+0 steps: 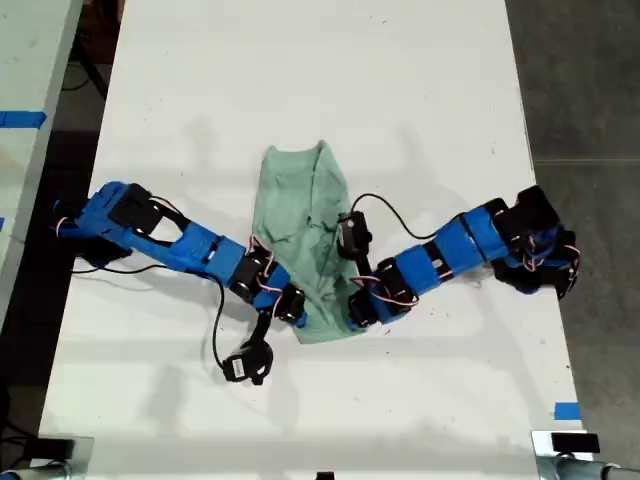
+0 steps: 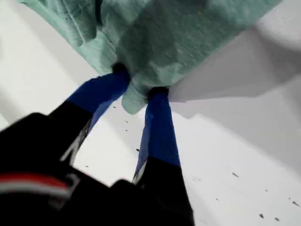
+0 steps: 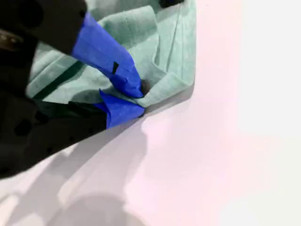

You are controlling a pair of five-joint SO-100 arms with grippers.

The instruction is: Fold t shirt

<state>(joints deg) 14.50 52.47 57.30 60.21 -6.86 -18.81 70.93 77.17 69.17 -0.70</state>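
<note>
Both at the t shirt (image 1: 305,215) near hem: my first gripper (image 2: 137,94) still closing and my second gripper (image 3: 139,98) clamped on cloth. Soft, light, floppy; best gripped at hem corners.

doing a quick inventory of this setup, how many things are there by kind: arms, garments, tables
blue robot arms: 2, one from the exterior view's left, one from the exterior view's right, left claw closed on fabric, right claw still closing
mint-green t shirt: 1
white table: 1
total: 4
</note>
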